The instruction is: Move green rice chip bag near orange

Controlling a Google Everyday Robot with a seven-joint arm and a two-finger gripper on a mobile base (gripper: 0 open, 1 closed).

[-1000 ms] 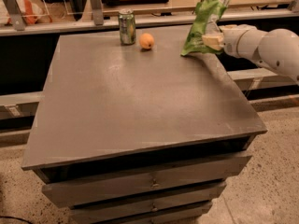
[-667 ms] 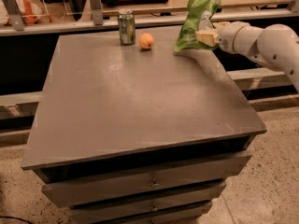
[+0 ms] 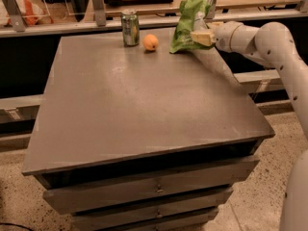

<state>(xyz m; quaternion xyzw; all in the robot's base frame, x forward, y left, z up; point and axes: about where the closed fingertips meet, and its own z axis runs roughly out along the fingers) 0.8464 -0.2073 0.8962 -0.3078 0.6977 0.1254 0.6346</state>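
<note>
You see pincer [image 3: 201,36] at upper right of frame, pinching green rice chip bag [image 3: 188,20] at its side. Bag upright near far edge of bench [image 3: 144,114]; bottom maybe touching surface, hard to tell. Just left of bag, orange [image 3: 150,42]; further left, drink can [image 3: 130,28].
</note>
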